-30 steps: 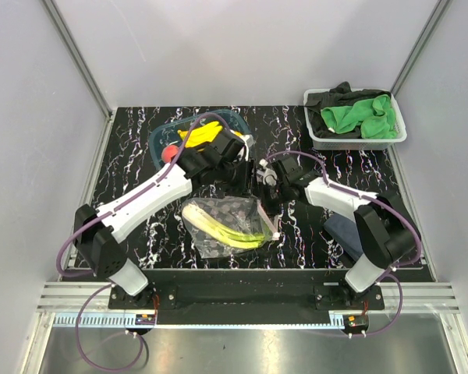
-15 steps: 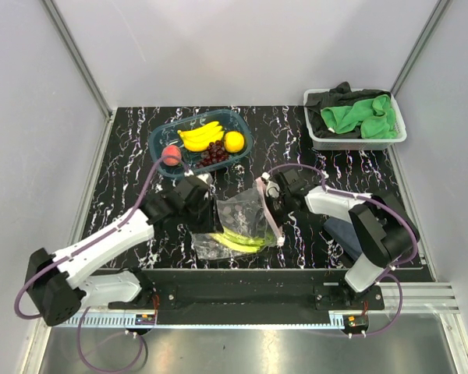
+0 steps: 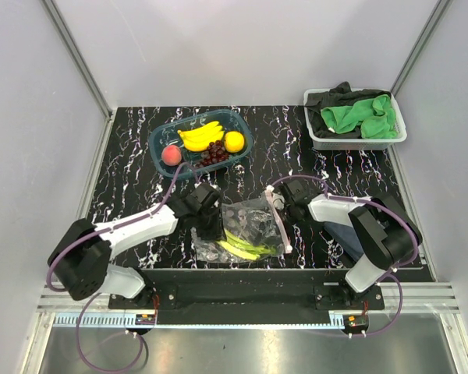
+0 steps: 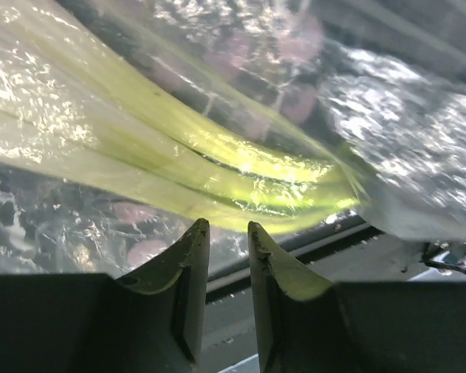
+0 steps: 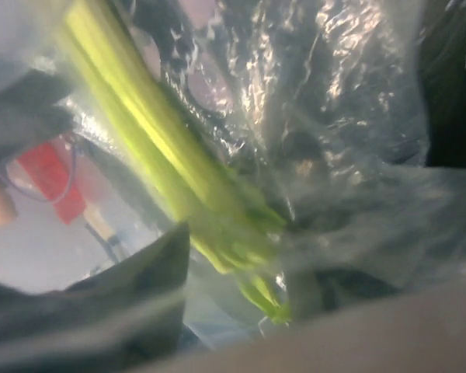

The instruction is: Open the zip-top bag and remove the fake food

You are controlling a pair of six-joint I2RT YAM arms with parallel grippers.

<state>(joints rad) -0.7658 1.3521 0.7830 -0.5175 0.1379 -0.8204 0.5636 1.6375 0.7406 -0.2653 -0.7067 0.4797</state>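
One leek [image 3: 246, 245] in zip-top bag [image 3: 253, 216], long axis left-to-right, green end pointing right; left gripper [image 4: 227, 225] narrowly parted, right gripper [image 3: 281, 201] about half open.

This setting is presenting as a robotics laboratory test cell, not a home or a shop. Plain grey panels [image 3: 242, 47] are enclosing the black marble-patterned table [image 3: 125, 156] at 9, 12 and 3 o'clock, and aluminium profiles [image 3: 79, 58] are framing the panel joints. At 6 o'clock a slotted metal rail [image 3: 242, 315] is carrying two machine bases: the left arm [image 3: 136, 222] is standing at 7 o'clock and the right arm [image 3: 335, 209] at 5 o'clock, with purple cables [image 3: 78, 331] looping from both. Fake food [image 3: 200, 135] is lying in a dark teal tray [image 3: 154, 140] at 11 o'clock, and a white basket [image 3: 351, 143] at 2 o'clock is holding cloths [image 3: 363, 117].
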